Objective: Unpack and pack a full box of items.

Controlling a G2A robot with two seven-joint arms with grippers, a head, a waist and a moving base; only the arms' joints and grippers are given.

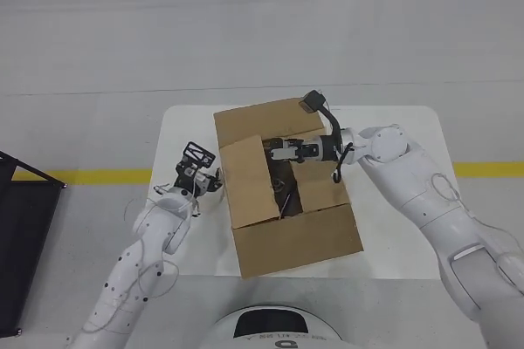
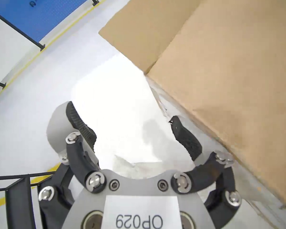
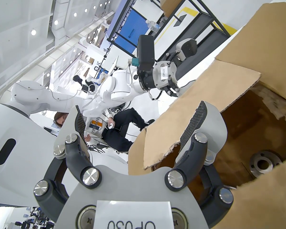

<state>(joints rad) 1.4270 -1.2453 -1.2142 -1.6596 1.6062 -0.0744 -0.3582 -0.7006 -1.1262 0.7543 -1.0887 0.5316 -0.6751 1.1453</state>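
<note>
A brown cardboard box (image 1: pixel 284 188) with two of its flaps folded out stands on the white table (image 1: pixel 393 236). My right gripper (image 1: pixel 275 151) hovers over the box's opening, open with nothing between its fingers (image 3: pixel 200 117); one finger is beside a torn flap (image 3: pixel 162 139). Inside the box lies a metal flange (image 3: pixel 264 164) on the dark bottom. My left gripper (image 1: pixel 211 181) hangs at the box's left side, open and empty, one pad (image 2: pixel 187 137) close to the box wall (image 2: pixel 228 72). The right wrist view also takes in the left gripper (image 3: pixel 172 91) beyond the flap.
Bare table (image 2: pixel 119 101) stretches left of the box. A black metal rack (image 1: pixel 9 236) stands on the floor left of the table. A yellow floor line (image 1: pixel 96 175) runs behind it. A blue panel (image 2: pixel 40 1) stands farther off.
</note>
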